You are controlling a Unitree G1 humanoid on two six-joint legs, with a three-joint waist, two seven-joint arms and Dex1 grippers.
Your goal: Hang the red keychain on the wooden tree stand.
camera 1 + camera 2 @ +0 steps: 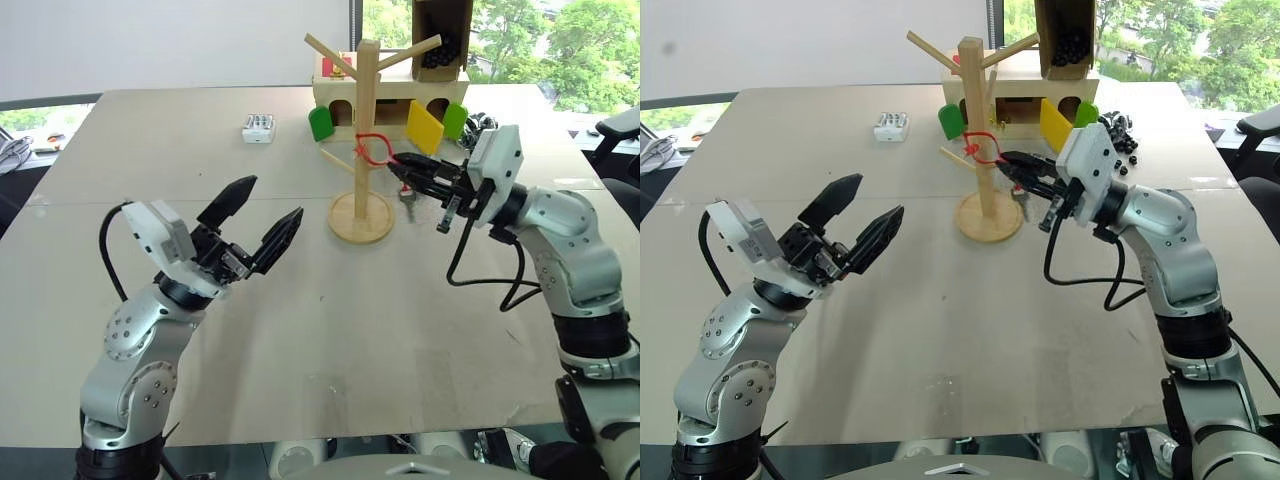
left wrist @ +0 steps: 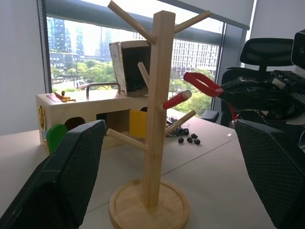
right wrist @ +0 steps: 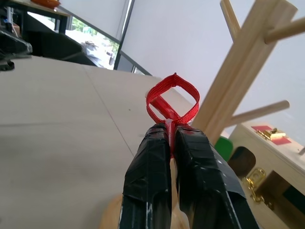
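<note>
The wooden tree stand [image 1: 366,110] rises from its round disc base at the table's far middle, with slanted pegs on several sides. My right gripper [image 1: 396,163] is shut on the red keychain [image 3: 172,99], pinching the cord so the loop sticks out ahead of the fingertips. The loop [image 2: 202,85] hangs level with the pole's middle, just above and beside the tip of a mid-height peg [image 2: 177,99]. A small silver key [image 1: 407,198] dangles under the right fingers. My left gripper [image 1: 272,200] is open and holds nothing, raised over the table to the left of the stand.
Behind the stand stands a wooden box house [image 1: 395,100] with green and yellow flaps and a cardboard box [image 1: 441,35] on top. A small white pack [image 1: 258,127] lies at the far left. Black beads [image 1: 1122,132] are scattered to the right.
</note>
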